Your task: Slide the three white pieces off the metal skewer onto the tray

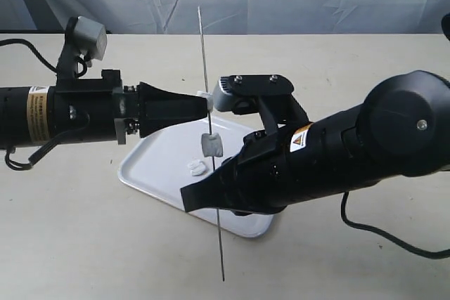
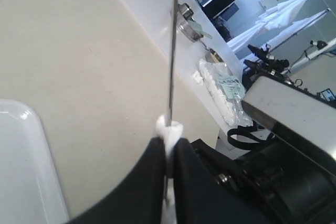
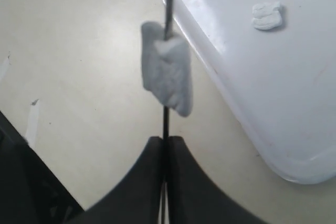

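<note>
The metal skewer (image 1: 204, 54) stands almost upright over the white tray (image 1: 162, 156). My left gripper (image 1: 209, 103) is shut on a white piece (image 1: 204, 95) threaded high on the rod; the left wrist view shows that piece (image 2: 169, 128) squeezed between the black fingers (image 2: 152, 166), with the skewer (image 2: 171, 51) rising out of it. A second white piece (image 1: 211, 144) hangs lower on the rod, seen up close (image 3: 165, 69) in the right wrist view. My right gripper (image 1: 205, 194) is shut on the skewer (image 3: 166, 121) below it. A third piece (image 1: 196, 168) lies on the tray (image 3: 273, 87), flattened (image 3: 266, 16).
The tray sits on a beige table with a pale curtain behind it. A black cable (image 1: 383, 233) trails behind the right arm. Beyond the table edge, the left wrist view shows a plastic bag of white pieces (image 2: 223, 90) and a metal object (image 2: 186, 19).
</note>
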